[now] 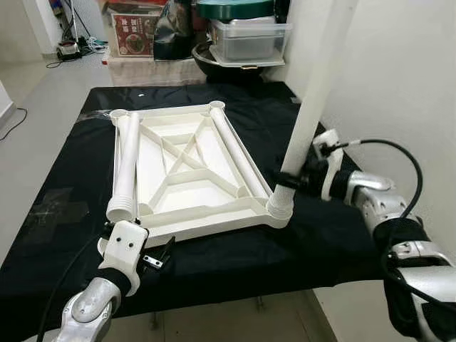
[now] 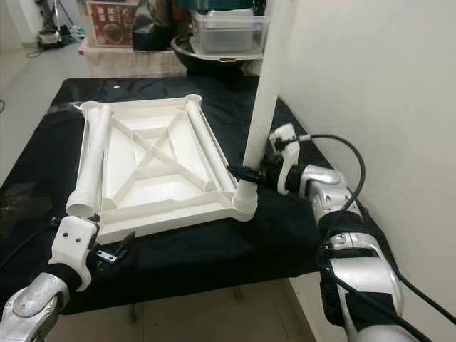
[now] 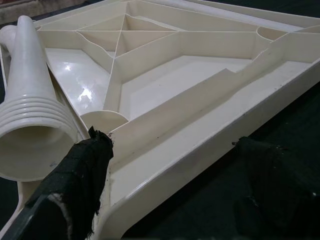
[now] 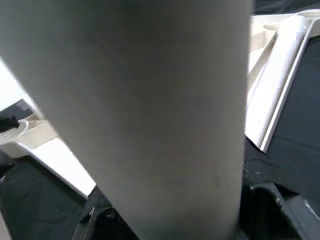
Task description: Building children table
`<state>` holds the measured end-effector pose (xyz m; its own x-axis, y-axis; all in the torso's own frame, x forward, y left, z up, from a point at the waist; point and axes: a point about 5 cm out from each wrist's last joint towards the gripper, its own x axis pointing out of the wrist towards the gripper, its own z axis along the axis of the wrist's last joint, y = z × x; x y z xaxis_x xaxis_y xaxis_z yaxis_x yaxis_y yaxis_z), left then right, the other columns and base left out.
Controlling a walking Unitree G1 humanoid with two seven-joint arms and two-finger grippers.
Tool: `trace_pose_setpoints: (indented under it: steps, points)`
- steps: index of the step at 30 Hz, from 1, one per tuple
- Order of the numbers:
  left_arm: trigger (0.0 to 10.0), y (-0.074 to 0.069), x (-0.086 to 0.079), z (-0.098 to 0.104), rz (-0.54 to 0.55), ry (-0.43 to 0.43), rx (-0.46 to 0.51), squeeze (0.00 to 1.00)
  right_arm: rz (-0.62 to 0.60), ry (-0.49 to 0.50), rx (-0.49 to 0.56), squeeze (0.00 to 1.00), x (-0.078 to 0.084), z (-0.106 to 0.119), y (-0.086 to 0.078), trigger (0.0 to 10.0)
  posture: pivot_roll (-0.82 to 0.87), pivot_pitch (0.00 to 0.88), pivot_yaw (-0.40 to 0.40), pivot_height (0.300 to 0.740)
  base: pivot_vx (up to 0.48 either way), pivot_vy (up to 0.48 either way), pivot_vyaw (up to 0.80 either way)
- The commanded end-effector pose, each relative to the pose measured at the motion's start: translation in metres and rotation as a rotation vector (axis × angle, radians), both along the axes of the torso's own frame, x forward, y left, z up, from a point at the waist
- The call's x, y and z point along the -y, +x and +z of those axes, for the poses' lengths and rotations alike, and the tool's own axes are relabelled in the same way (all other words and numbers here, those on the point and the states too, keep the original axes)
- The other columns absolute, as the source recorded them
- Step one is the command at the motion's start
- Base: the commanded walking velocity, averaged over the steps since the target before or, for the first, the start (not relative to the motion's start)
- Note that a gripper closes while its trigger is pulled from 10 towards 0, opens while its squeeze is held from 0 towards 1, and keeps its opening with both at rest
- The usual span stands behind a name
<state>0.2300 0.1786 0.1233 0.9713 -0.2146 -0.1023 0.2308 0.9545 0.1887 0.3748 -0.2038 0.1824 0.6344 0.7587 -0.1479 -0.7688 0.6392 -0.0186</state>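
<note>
A tabletop (image 1: pixel 182 206) lies upside down on a cloth-covered table (image 1: pixel 299 242), its ribbed underside facing up. 2 loose legs lie inside it: 1 leg (image 1: pixel 125 167) along its left edge, another leg (image 1: pixel 239 157) along its right edge. A 3rd leg (image 1: pixel 313 92) stands upright in the near right corner socket (image 1: pixel 279 206). The right gripper (image 1: pixel 298 182) is at the base of that upright leg, from the right. The left gripper (image 1: pixel 160 256) sits at the tabletop's near left corner. Behind the table, bins (image 1: pixel 249 35) and a box (image 1: pixel 135 32) are stacked. A wall (image 1: pixel 399 85) runs along the right.
</note>
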Motion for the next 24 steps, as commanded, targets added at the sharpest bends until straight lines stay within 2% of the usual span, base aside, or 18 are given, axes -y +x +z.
trace_pose_setpoints:
  steps: [1, 2, 5, 7, 8, 9, 10, 11, 12, 13, 15, 16, 17, 20, 21, 22, 24]
  points:
    - [10.0, -0.002, 0.002, -0.002, -0.009, -0.005, -0.012, 0.0, -0.113, 0.018, -0.004, 0.0, 0.0, -0.004, 0.005, 0.0, 0.12, 0.0, -0.1, 0.74, 0.0, 0.0, 0.0]
    - [10.0, -0.003, 0.001, -0.002, -0.01, -0.004, -0.012, 0.0, -0.191, 0.001, 0.013, 0.0, -0.003, -0.007, 0.008, 0.0, 0.13, 0.0, -0.102, 0.74, 0.0, 0.0, 0.0]
    - [10.0, -0.003, 0.001, -0.002, -0.01, -0.003, -0.013, 0.0, -0.241, -0.013, 0.026, 0.0, -0.005, -0.009, 0.01, 0.0, 0.13, 0.0, -0.102, 0.74, 0.0, 0.0, 0.0]
    - [10.0, -0.004, 0.001, -0.002, -0.007, -0.003, -0.012, 0.0, -0.441, 0.117, 0.018, 0.0, -0.017, -0.013, 0.015, 0.0, 0.12, 0.0, -0.095, 0.74, 0.0, 0.0, 0.0]
    - [10.0, -0.004, 0.001, -0.002, -0.007, -0.003, -0.012, 0.0, -0.441, 0.117, 0.018, 0.0, -0.017, -0.013, 0.015, 0.0, 0.12, 0.0, -0.095, 0.74, 0.0, 0.0, 0.0]
    - [10.0, -0.004, 0.0, -0.002, -0.006, -0.003, -0.013, 0.0, -0.604, 0.165, -0.002, 0.0, -0.023, -0.019, 0.015, 0.0, 0.12, 0.0, -0.092, 0.74, 0.0, 0.0, 0.0]
    - [10.0, -0.004, 0.0, -0.002, -0.006, -0.003, -0.013, 0.0, -0.604, 0.165, -0.002, 0.0, -0.023, -0.019, 0.015, 0.0, 0.12, 0.0, -0.092, 0.74, 0.0, 0.0, 0.0]
    - [10.0, -0.004, 0.0, -0.002, -0.007, 0.001, -0.014, 0.0, -0.769, 0.224, -0.055, 0.0, -0.034, -0.029, 0.008, 0.0, 0.12, 0.0, -0.09, 0.74, 0.0, 0.0, 0.0]
    - [10.0, -0.004, 0.0, -0.002, -0.007, 0.004, -0.016, 0.0, -0.841, 0.236, -0.065, 0.0, -0.049, -0.034, -0.003, 0.0, 0.13, 0.0, -0.082, 0.74, 0.0, 0.0, 0.0]
    - [10.0, -0.004, 0.0, -0.002, -0.007, 0.004, -0.016, 0.0, -0.841, 0.236, -0.065, 0.0, -0.049, -0.034, -0.003, 0.0, 0.13, 0.0, -0.082, 0.74, 0.0, 0.0, 0.0]
    - [10.0, -0.004, -0.001, -0.003, -0.005, 0.008, -0.018, 0.0, -0.854, 0.263, -0.044, 0.0, -0.078, -0.028, -0.022, 0.0, 0.13, 0.0, -0.079, 0.74, 0.0, 0.0, 0.0]
    - [10.0, -0.004, -0.001, -0.003, -0.005, 0.008, -0.018, 0.0, -0.854, 0.263, -0.044, 0.0, -0.078, -0.028, -0.022, 0.0, 0.13, 0.0, -0.079, 0.74, 0.0, 0.0, 0.0]
    - [10.0, -0.003, -0.001, -0.003, -0.005, 0.01, -0.019, 0.0, -0.838, 0.274, -0.028, 0.0, -0.088, -0.021, -0.025, 0.0, 0.13, 0.0, -0.076, 0.74, 0.0, 0.0, 0.0]
    - [10.0, -0.003, -0.001, -0.003, -0.006, 0.01, -0.02, 0.0, -0.821, 0.284, -0.032, 0.0, -0.095, -0.014, -0.024, 0.0, 0.13, 0.0, -0.074, 0.74, 0.0, 0.0, 0.0]
    - [10.0, -0.003, -0.001, -0.003, -0.007, 0.009, -0.022, 0.0, -0.772, 0.275, -0.046, 0.0, -0.101, -0.009, -0.021, 10.0, 0.12, 0.0, -0.075, 0.74, 0.0, 0.0, 0.0]
    - [10.0, -0.001, -0.001, -0.004, -0.008, 0.005, -0.023, 0.0, -0.676, 0.279, -0.01, 0.0, -0.103, 0.002, -0.016, 10.0, 0.12, 0.0, -0.082, 0.74, 0.0, 0.0, 0.0]
    - [10.0, -0.001, -0.001, -0.004, -0.009, 0.003, -0.023, 0.0, -0.643, 0.284, 0.016, 0.0, -0.102, 0.006, -0.015, 10.0, 0.12, 0.0, -0.084, 0.74, 0.0, 0.0, 0.0]
